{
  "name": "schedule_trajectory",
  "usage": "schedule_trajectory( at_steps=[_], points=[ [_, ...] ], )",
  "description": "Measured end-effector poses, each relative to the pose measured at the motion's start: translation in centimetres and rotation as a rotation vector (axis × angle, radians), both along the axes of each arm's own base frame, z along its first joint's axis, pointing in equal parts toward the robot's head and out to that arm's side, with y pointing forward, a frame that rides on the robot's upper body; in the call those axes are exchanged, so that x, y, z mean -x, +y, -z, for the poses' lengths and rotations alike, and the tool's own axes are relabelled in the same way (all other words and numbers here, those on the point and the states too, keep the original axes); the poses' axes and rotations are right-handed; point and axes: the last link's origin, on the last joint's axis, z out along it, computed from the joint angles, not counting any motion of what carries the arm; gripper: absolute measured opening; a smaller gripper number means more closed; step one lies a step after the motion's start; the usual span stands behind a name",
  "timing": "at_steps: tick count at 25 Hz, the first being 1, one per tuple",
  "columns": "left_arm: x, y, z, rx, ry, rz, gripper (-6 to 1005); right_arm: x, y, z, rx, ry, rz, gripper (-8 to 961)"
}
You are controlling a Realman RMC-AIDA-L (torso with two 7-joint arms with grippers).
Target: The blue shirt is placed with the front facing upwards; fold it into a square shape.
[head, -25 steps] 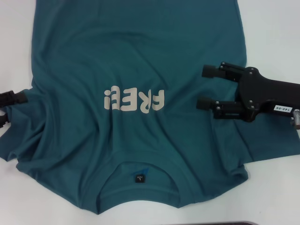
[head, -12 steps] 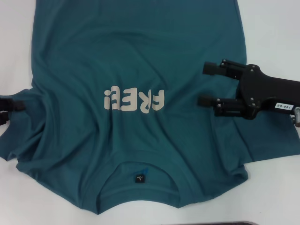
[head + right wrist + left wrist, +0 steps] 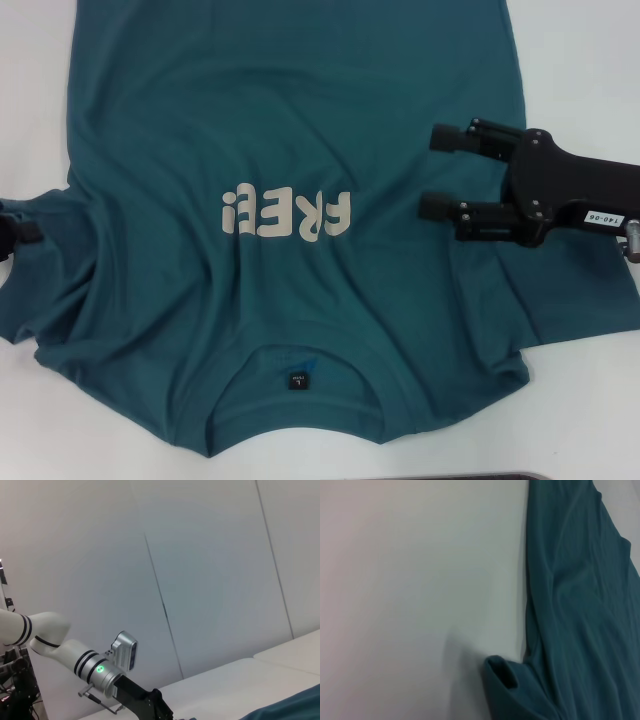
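The blue shirt (image 3: 290,200) lies spread front-up across the white tabletop (image 3: 580,60), filling most of the head view, its collar (image 3: 298,400) toward the bottom edge and the cream "FREE" lettering (image 3: 287,213) upside down at centre. At the right of the frame, the right gripper (image 3: 432,172) hovers over the shirt's side, its two black fingers (image 3: 455,138) spread wide apart and holding nothing. At the far left edge, only a sliver of the left gripper (image 3: 12,238) shows beside the bunched sleeve (image 3: 40,290); whether its fingers are parted or pinching the cloth cannot be told.
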Motion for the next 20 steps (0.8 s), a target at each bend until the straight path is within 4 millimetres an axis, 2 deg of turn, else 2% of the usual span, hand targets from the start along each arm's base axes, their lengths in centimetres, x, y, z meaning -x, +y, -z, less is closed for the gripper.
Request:
schedule_trajectory(
  at_steps=[4,20],
  points=[
    [-0.1,-0.1,-0.1,0.004,-0.008,0.004,16,0.0,0.1,0.0,-0.001,0.001,-0.001,895],
    [0.3,-0.2,-4.7,-0.063,0.069,-0.013,20,0.3,0.5,0.0,-0.004,-0.002,-0.007,893]
  ],
)
